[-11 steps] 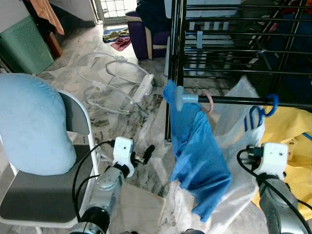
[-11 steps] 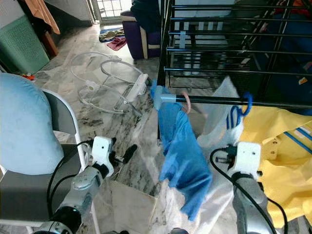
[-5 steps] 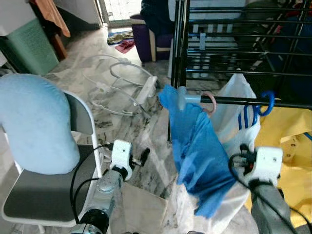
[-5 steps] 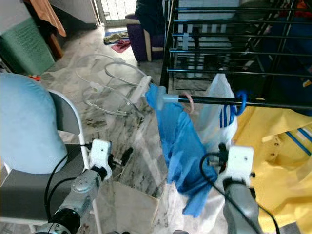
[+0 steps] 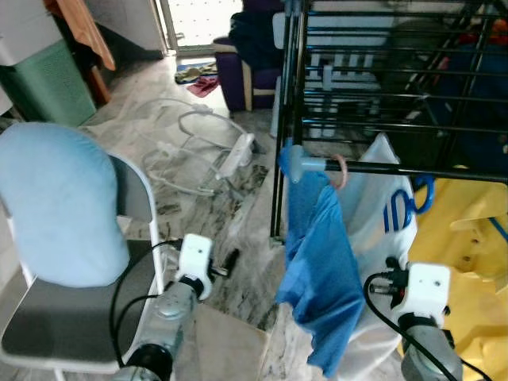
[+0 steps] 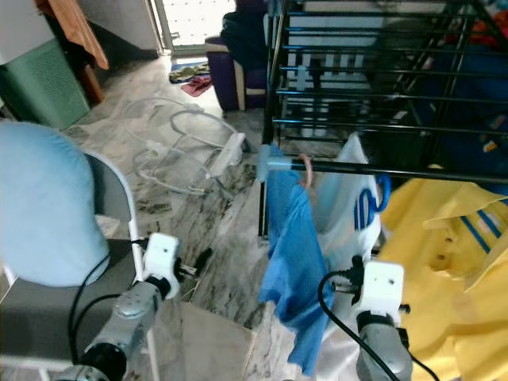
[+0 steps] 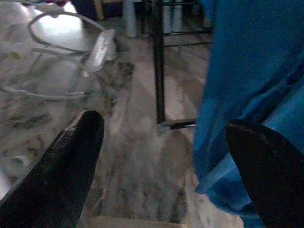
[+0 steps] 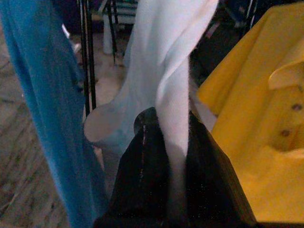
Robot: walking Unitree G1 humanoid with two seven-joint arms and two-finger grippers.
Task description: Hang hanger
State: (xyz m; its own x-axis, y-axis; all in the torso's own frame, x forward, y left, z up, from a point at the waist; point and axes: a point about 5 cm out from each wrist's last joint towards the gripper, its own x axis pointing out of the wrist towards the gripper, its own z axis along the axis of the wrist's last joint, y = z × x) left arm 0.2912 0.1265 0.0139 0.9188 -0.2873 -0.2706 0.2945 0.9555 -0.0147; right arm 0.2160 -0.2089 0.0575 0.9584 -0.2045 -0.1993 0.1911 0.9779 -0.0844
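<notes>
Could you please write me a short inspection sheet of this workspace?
Surface: marble floor, no table.
Job's things: white garment on blue hanger, not hooked on black drying rack; blue garment and yellow shirt beside it.
Clutter: white tubular frame on the floor.
Grippers: right gripper shut on the white garment's fabric; left gripper open, empty.
Cables: black wrist leads.
Surroundings: folding chair with blue cushion, green cabinet.

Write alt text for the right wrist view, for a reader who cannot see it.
The right gripper has its two black fingers shut on a fold of the white garment, which hangs down from above. A blue garment hangs to one side and a yellow shirt with buttons to the other, with black rack legs behind.
</notes>
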